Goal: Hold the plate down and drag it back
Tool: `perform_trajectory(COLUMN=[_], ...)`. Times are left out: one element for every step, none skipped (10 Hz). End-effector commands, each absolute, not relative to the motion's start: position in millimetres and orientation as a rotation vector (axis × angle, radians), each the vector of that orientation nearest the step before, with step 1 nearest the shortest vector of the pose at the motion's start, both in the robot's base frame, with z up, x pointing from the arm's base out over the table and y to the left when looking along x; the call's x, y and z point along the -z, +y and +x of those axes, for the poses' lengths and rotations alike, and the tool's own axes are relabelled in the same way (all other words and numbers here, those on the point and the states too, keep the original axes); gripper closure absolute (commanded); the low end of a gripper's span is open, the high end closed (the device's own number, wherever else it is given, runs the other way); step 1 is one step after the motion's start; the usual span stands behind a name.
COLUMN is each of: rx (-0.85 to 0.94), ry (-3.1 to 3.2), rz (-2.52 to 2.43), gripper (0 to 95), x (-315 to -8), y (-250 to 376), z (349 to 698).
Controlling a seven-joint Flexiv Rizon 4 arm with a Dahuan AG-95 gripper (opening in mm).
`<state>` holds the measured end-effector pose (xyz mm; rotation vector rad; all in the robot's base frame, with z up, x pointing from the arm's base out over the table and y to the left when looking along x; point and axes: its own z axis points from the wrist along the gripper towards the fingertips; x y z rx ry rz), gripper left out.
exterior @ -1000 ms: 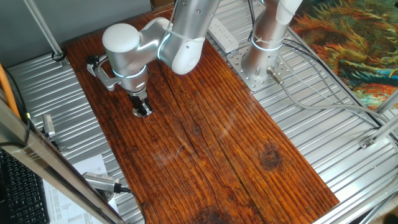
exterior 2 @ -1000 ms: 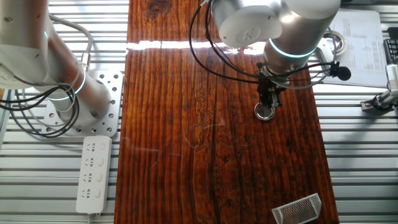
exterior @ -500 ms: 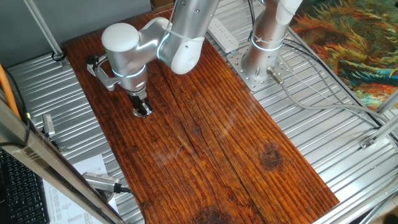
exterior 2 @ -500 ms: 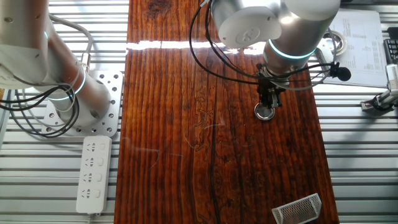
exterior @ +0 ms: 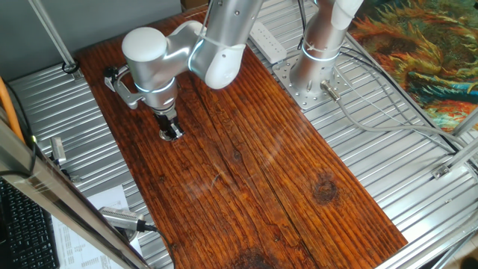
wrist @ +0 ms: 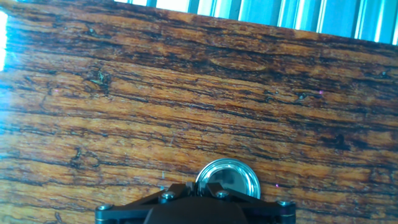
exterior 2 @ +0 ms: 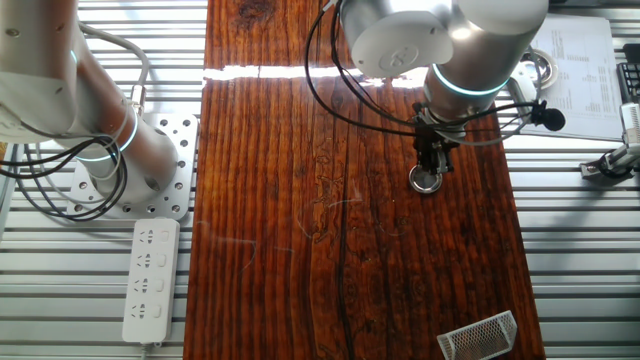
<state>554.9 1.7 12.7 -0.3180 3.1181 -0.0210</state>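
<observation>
My tool point(exterior 2: 428, 172) stands straight down over the plate point(wrist: 228, 179), tip on or just above its near edge; I cannot tell from any view whether contact is firm. Its fingers look drawn close together, pinching nothing, though the hand view hides the tips, so I cannot tell for sure. The plate lies flat on the wooden bench point(exterior: 246, 164), near the long edge across from my own base. I judge the approach done and the pressing perhaps begun. The drag back across the boards looks wholly ahead of me, since the plate sits far out on the bench.
</observation>
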Motion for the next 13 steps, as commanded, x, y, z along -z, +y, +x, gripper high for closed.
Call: perform_trajectory(rx=[0.016,0.017,0.014,0.014,0.013,0.015,0.016,0.026,0.023,0.015,0.011,0.019,0.019], ry=[3.117,3.117,3.116,3.116,3.116,3.116,3.118,3.120,3.118,3.117,3.117,3.116,3.116], rz=[-0.321,-0.323,-0.329,-0.328,-0.322,-0.320,-0.320,-0.327,-0.332,-0.325,-0.319,-0.319,-0.318], gripper=[95.0,95.0,95.0,95.0,95.0,95.0,95.0,95.0,95.0,95.0,95.0,95.0,95.0], x=[-12.8,-12.6,-12.4,-12.1,-11.0,-10.3,-10.9,-11.6,-12.5,-12.2,-11.6,-11.0,-10.7], y=[3.6,4.2,6.0,7.0,10.9,14.1,15.6,16.2,16.3,17.4,19.5,21.3,22.2], z=[554.8,554.8,554.6,554.5,554.0,553.6,553.4,553.3,553.3,553.2,552.9,552.6,552.4])
